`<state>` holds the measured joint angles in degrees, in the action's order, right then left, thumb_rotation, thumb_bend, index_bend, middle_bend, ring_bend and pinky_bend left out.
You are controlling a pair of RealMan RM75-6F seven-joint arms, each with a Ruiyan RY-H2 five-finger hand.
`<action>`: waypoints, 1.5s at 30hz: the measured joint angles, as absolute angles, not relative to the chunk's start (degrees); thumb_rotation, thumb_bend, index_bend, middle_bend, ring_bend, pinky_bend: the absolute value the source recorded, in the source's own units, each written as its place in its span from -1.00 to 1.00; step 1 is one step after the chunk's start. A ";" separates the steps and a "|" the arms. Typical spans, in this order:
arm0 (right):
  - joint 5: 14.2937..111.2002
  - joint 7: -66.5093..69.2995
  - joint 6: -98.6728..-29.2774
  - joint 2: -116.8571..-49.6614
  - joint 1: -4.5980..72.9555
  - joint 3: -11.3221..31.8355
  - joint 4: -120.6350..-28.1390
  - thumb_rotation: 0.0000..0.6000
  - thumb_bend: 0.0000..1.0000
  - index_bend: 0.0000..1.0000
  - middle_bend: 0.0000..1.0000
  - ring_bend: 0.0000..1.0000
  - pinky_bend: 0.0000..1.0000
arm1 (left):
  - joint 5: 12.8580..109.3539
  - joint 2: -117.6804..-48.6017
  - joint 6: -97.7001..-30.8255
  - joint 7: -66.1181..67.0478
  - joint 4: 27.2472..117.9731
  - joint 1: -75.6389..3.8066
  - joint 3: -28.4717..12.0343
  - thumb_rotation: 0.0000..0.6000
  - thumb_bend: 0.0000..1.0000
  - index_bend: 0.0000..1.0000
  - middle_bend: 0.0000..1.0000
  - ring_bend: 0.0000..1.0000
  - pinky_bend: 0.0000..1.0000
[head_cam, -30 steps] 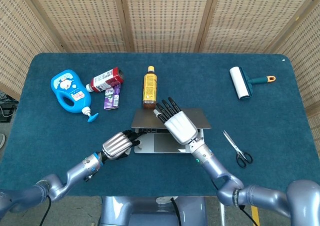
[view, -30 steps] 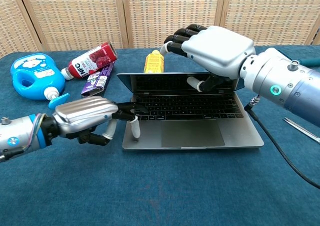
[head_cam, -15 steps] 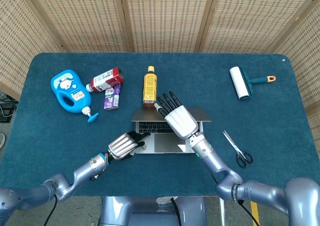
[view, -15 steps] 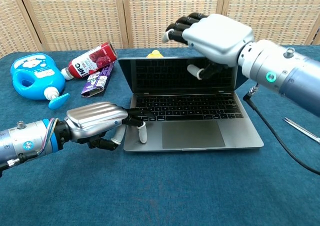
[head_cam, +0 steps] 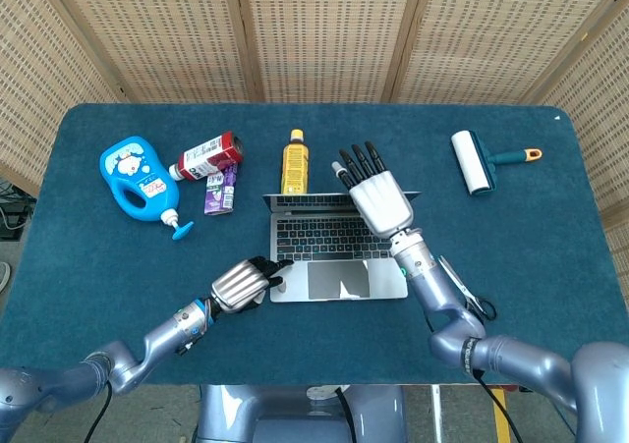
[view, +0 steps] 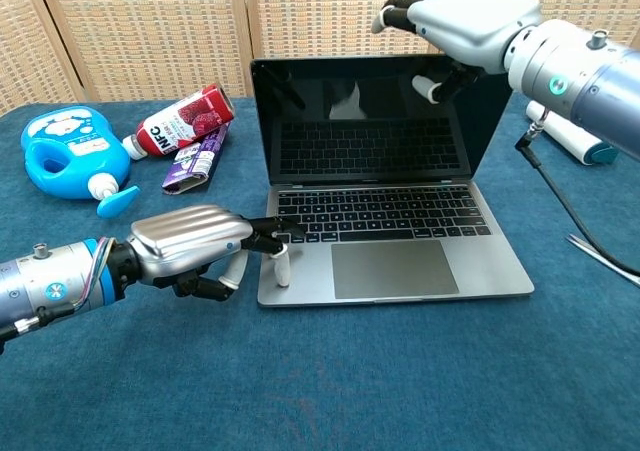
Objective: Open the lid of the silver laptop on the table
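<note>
The silver laptop (head_cam: 339, 251) stands open in the middle of the table, its dark screen (view: 380, 121) close to upright. My right hand (view: 470, 21) is at the lid's top right corner, fingers spread above and past the top edge, thumb against the screen side. In the head view the right hand (head_cam: 378, 195) covers the lid's right end. My left hand (view: 190, 246) lies low at the base's front left corner, its fingertips resting on the deck beside the keyboard; the head view shows the left hand (head_cam: 241, 284) there too.
Left of the laptop lie a blue detergent bottle (head_cam: 138, 178), a red bottle (head_cam: 208, 155) and a purple packet (head_cam: 222, 188). A yellow bottle (head_cam: 294, 161) lies just behind the lid. A lint roller (head_cam: 474, 162) is at the back right, scissors (view: 605, 256) right of the base.
The lid has swung up from about a third open to near upright, my right hand rising and moving back with it. The left hand stayed on the base's front left corner.
</note>
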<state>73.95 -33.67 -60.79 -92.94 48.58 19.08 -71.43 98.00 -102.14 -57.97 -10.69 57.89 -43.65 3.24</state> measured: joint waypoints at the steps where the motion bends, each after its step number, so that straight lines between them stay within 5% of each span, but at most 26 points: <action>1: 72.95 -33.77 -60.34 -92.89 48.78 19.46 -70.79 1.00 0.22 -0.65 -0.69 -0.89 -0.88 | 97.98 -102.23 -57.99 -10.71 57.80 -43.66 3.30 1.00 1.00 -0.25 -0.77 -0.49 -0.46; 18: 64.78 -34.41 -57.94 -93.88 52.03 21.67 -63.42 1.00 0.21 -0.65 -0.67 -0.88 -0.88 | 97.18 -103.00 -59.45 -12.95 55.75 -43.36 4.12 1.00 1.00 -0.25 -0.77 -0.49 -0.46; 37: 68.85 -32.52 -66.60 -87.89 48.33 19.54 -78.12 1.00 0.11 -0.65 -0.68 -0.88 -0.88 | 99.06 -98.69 -68.41 -17.55 58.48 -41.90 4.51 1.00 0.98 -0.33 -0.80 -0.56 -0.56; 40: 70.91 -31.51 -69.41 -85.16 46.34 18.87 -82.40 1.00 0.09 -0.65 -0.69 -0.88 -0.88 | 99.74 -95.61 -70.66 -18.67 60.56 -41.51 4.61 1.00 0.50 -0.51 -0.91 -0.75 -0.72; 42: 72.50 -30.86 -71.35 -83.19 44.84 18.24 -84.75 1.00 -0.01 -0.65 -0.69 -0.88 -0.89 | 100.05 -93.09 -71.81 -18.91 62.23 -41.06 4.76 1.00 -0.28 -0.72 -0.99 -0.93 -0.85; 45: 76.07 -29.14 -74.94 -79.42 41.65 16.43 -87.68 1.00 -0.27 -0.67 -0.71 -0.88 -0.93 | 100.05 -89.00 -74.09 -17.44 64.72 -39.67 4.84 1.00 -0.97 -0.86 -1.00 -1.00 -0.92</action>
<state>76.07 -29.14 -74.94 -79.42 41.65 16.43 -87.68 100.05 -89.00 -74.09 -17.44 64.72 -39.67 4.84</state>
